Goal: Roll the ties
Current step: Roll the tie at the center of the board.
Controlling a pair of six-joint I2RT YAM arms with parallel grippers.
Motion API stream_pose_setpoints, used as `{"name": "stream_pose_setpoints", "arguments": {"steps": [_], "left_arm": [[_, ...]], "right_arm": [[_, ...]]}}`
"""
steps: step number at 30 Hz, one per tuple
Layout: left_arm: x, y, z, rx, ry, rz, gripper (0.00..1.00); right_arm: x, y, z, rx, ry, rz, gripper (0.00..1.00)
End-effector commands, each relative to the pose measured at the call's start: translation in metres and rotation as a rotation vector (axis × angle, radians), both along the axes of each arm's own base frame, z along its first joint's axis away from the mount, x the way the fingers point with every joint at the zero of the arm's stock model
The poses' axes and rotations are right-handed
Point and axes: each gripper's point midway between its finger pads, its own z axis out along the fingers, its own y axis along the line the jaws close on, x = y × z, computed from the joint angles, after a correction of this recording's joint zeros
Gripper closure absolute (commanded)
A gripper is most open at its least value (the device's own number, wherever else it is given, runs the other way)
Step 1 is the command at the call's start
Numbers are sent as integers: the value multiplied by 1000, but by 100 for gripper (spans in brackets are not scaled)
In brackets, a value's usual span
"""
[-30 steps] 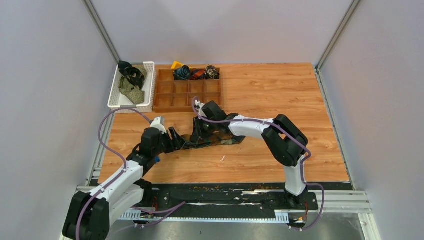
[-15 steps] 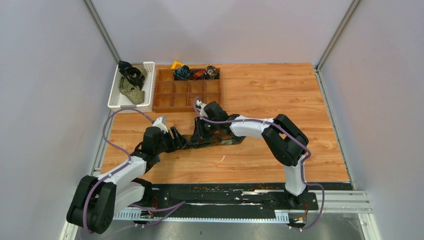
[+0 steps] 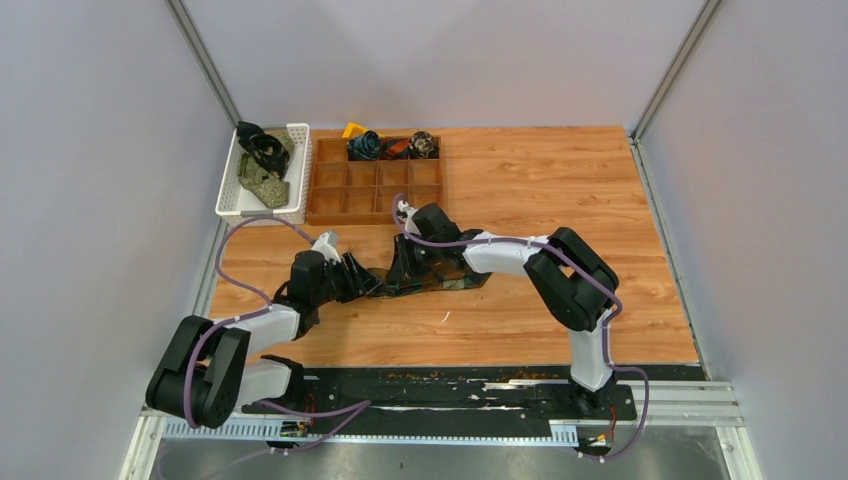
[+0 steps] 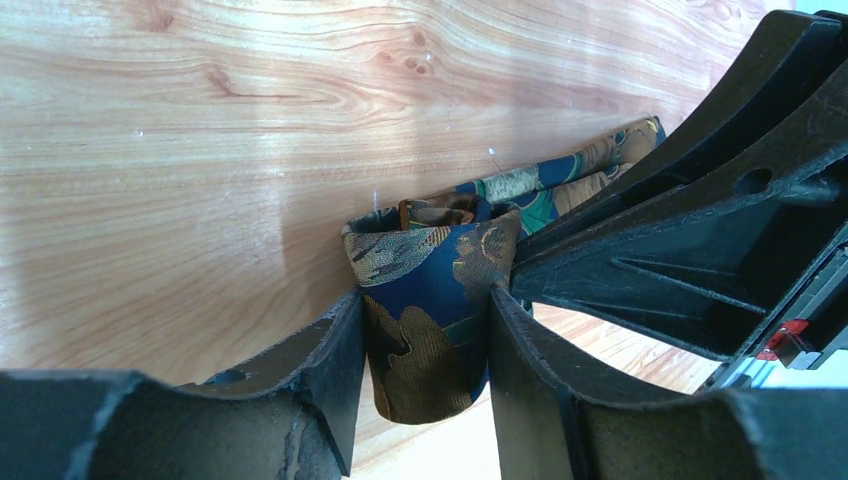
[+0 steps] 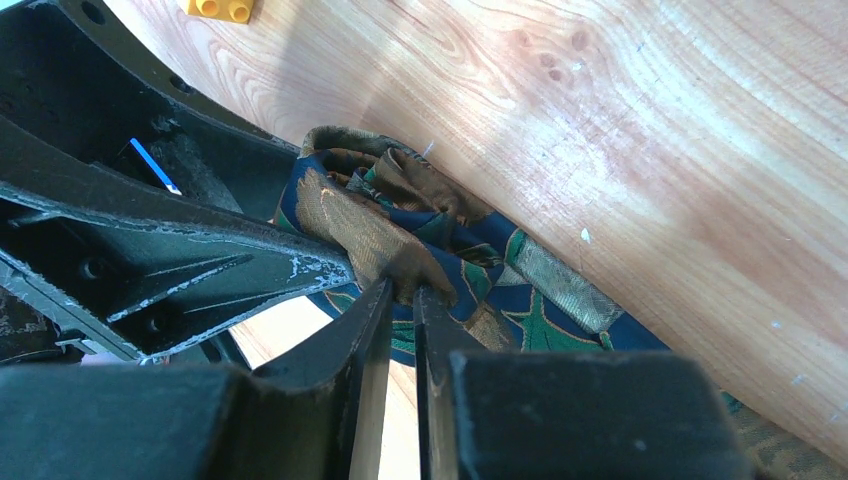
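A navy, green and gold patterned tie (image 3: 440,280) lies across the middle of the table. My left gripper (image 3: 362,278) is at its left end and closing on the rolled-up end; in the left wrist view the roll (image 4: 432,255) stands between the gripper's (image 4: 423,300) fingers. My right gripper (image 3: 403,268) is just right of it, its jaws almost closed, pinching a fold of the same tie (image 5: 520,275) in the right wrist view (image 5: 403,290). The two grippers are close together.
A white basket (image 3: 232,205) at the back left holds several loose ties (image 3: 264,165). A wooden compartment tray (image 3: 375,190) beside it has rolled ties (image 3: 366,145) in its back row. A yellow block (image 3: 353,129) sits behind the tray.
The left arm's elbow has swung up and right while its gripper stayed on the tie's roll, edging slightly right. The right gripper has barely moved.
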Motion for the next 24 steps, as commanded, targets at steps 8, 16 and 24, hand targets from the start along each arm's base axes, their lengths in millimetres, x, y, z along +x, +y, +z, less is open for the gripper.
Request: {"name": "stream_pose_setpoints", "arguments": {"steps": [8,16,24], "left_arm": [[-10,20,1,130,19,28,53],[-26,35,3,279,73,24,53],[-30,60,14,424,103,86,53]], "right_arm": [[-4,-5,40,29,-52,0,78],[-19,3,53,52,-59,25,77],[-25,10,52,47,-63,34,77]]}}
